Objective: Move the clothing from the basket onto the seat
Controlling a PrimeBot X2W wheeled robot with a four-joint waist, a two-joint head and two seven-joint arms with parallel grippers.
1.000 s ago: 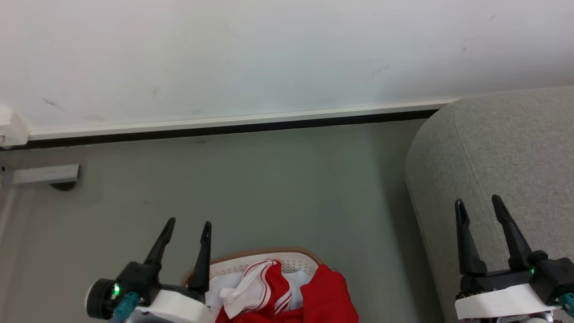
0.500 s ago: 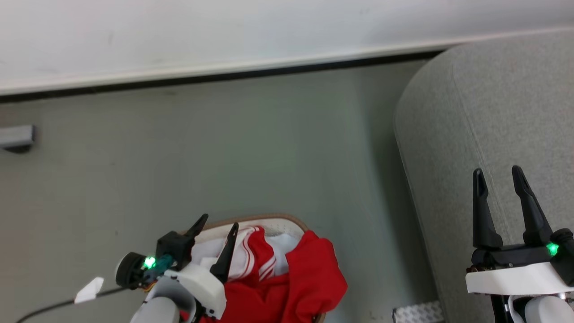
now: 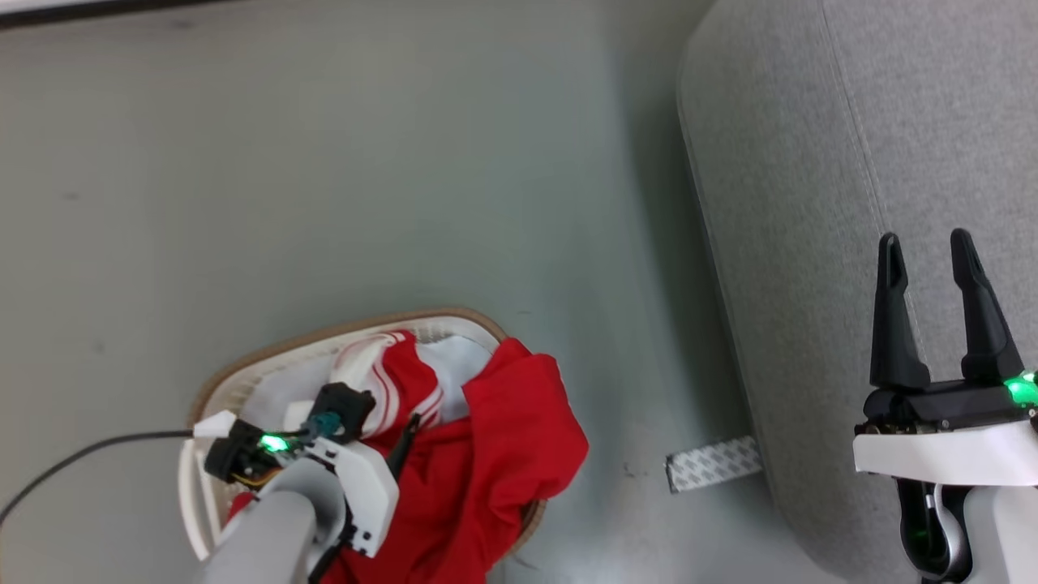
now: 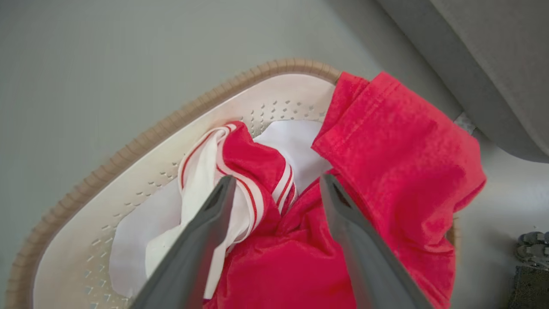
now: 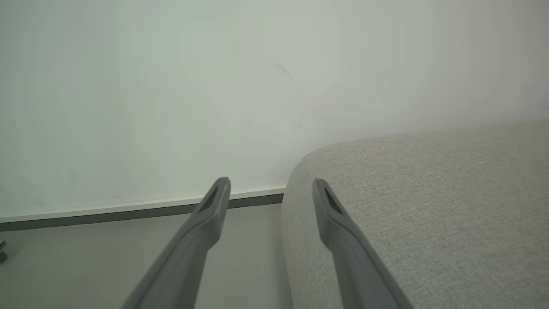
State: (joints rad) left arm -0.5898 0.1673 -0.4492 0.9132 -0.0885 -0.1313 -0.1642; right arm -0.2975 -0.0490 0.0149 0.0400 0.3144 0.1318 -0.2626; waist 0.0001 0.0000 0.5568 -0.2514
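Crumpled in the oval basket [image 3: 268, 357]: red clothing [image 3: 486, 438], smooth and jersey-like, with white-and-red striped trim and white fabric beneath. One red fold draped over the brown ribbed rim on the seat side. Cream plastic walls, pierced with small holes. Left hand [image 4: 278, 180] over the heap, long dark fingers spread wide, gripping nothing, tips pointing at the striped trim and the red folds. Right hand [image 3: 926, 239] likewise spread and empty, held over the seat [image 3: 811, 162]: light-grey woven upholstery, rounded corner, one stitched seam. Basket standing on a smooth grey-green floor [image 3: 324, 162], near the seat but apart from it. Patterned grey strip [image 3: 714, 464] flat on the floor at the seat's base.
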